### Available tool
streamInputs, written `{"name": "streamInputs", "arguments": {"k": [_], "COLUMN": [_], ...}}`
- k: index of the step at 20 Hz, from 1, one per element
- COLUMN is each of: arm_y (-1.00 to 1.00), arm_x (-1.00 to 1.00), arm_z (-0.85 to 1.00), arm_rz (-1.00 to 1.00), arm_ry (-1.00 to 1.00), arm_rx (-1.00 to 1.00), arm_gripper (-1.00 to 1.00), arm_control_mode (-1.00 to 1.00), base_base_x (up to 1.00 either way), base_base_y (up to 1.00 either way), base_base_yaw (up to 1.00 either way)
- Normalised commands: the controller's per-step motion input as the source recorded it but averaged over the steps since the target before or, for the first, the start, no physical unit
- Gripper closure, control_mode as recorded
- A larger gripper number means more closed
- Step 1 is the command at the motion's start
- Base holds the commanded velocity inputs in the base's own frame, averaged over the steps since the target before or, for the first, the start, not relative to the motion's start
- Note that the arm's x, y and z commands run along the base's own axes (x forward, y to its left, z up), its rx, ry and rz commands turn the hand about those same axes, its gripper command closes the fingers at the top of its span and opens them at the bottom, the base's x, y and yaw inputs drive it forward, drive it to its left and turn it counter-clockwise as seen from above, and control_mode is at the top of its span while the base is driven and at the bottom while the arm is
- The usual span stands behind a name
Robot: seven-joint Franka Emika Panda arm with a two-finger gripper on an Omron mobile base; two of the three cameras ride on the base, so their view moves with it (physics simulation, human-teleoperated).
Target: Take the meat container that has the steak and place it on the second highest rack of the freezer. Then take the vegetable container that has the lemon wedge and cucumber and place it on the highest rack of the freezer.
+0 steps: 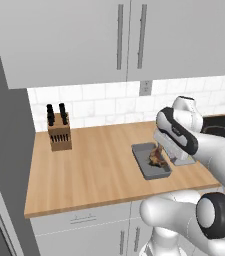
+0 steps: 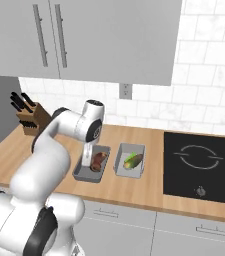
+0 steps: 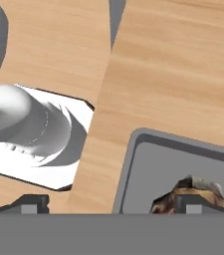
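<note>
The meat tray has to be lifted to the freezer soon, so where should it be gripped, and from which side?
Grip the meat tray by its thin raised wall, coming straight down with the open tool, one finger inside and one outside. The steak sits toward the vegetable tray side, so the long wall on the knife block side looks freest; the other faces the vegetable tray.

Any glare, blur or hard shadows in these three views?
Left base view: flat, even light, a faint shadow beside the knife block. Right base view: soft throughout, no glare on the cooktop. Hand view: close and coarse, the steak blocky, the meat container rim soft-edged.
</note>
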Motion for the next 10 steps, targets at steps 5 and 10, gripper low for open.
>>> {"name": "streamInputs", "arguments": {"k": [5,10], "arm_y": [0.02,-0.04], "arm_x": [0.14,0.31], "arm_z": [-0.26,-0.46], "arm_rz": [0.1,0.14], "arm_ry": [0.0,0.0], "arm_rx": [-0.01,0.0], "arm_gripper": [-1.0,-1.0], "arm_control_mode": [-1.0,-1.0], "base_base_x": [0.0,0.0], "base_base_y": [0.0,0.0], "base_base_yaw": [0.0,0.0]}}
